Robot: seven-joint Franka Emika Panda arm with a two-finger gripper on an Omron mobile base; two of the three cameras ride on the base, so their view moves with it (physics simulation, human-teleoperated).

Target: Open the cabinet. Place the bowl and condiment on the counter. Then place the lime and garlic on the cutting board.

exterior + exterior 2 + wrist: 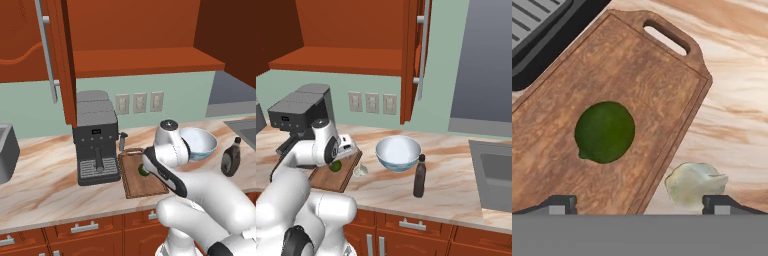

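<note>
Resting on the cutting board (627,85), the lime (605,132) is seen directly below the gripper (639,205), whose fingers are spread wide with nothing held between them. The garlic (695,182) is found on the counter (737,65), just beside the board's long edge and not on it. From the right base view, the bowl (398,152) and the condiment bottle (419,176) are seen standing on the counter, near each other but apart. The cabinet (57,60) overhead is shown open, and a coffee machine (96,137) is placed just beside the board.
</note>
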